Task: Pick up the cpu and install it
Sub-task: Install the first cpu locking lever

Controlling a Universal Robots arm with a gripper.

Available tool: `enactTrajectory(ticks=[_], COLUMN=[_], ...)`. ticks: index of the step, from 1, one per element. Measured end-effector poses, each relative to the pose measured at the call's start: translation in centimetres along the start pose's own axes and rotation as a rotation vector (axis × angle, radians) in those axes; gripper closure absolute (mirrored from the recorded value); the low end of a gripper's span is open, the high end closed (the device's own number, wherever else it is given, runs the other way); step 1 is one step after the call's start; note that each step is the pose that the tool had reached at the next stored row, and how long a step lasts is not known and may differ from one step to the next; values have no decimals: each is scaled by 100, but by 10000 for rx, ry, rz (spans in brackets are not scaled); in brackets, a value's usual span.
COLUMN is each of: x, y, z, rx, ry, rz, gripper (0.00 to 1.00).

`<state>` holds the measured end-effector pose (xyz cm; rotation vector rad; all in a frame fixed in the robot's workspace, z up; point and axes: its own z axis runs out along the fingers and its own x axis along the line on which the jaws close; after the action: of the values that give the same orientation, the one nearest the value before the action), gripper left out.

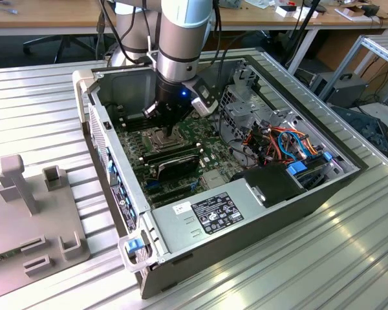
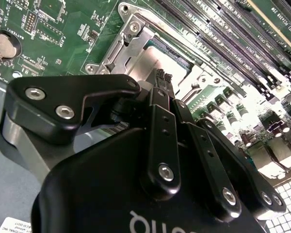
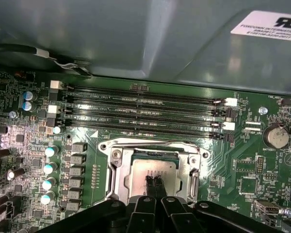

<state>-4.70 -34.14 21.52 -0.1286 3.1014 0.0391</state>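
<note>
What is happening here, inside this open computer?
A robot arm has reached down into the open computer case on the metal table. Its gripper sits over the CPU socket on the motherboard, with the jaws close together, tips at the pale cpu lying inside the socket frame. Whether the tips grip the chip or only touch it is unclear.

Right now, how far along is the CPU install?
Looks done: the cpu lies flat inside the socket frame on the motherboard. In hand: the gripper is down over the chip's middle, fingertips close together and touching or nearly touching its face. Left: the frame does not look clamped over the chip, and the gripper has not pulled clear.
</note>
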Motion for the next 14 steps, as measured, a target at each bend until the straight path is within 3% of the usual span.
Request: enactTrajectory(ticks=[8, 14], x=[-5, -5], y=[3, -2], z=[-142, -155], rx=[2, 5], ry=[2, 1], rz=[0, 1], gripper=[89, 89])
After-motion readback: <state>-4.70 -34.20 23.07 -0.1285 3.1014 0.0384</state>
